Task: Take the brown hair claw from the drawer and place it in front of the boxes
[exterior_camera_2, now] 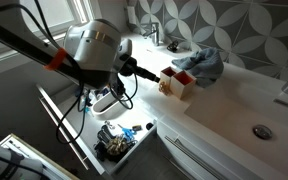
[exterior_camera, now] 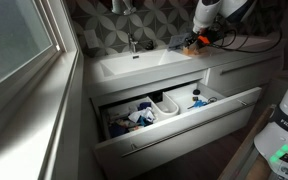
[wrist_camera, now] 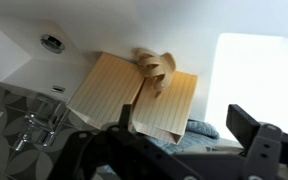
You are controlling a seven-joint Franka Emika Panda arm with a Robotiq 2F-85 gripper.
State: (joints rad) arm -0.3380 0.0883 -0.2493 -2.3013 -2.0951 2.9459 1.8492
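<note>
In the wrist view the brown hair claw [wrist_camera: 155,67] lies on the white counter, touching the edge of two beige ribbed boxes [wrist_camera: 134,95]. My gripper [wrist_camera: 189,140] is open and empty, its dark fingers apart, and the claw is clear of them. In an exterior view the gripper [exterior_camera_2: 144,71] hovers beside the boxes [exterior_camera_2: 179,82] on the counter, with a small brownish shape [exterior_camera_2: 165,84] next to them. The white drawer [exterior_camera: 179,128] stands pulled open below the sink, with bins of small items inside; it also shows in the other exterior view [exterior_camera_2: 124,140].
A crumpled blue cloth [exterior_camera_2: 205,63] lies behind the boxes and shows in the wrist view [wrist_camera: 189,130]. The sink basin [exterior_camera: 134,65] and faucet [exterior_camera: 132,42] sit mid-counter. A window sill [exterior_camera: 54,110] runs beside the vanity. Patterned tiles back the counter.
</note>
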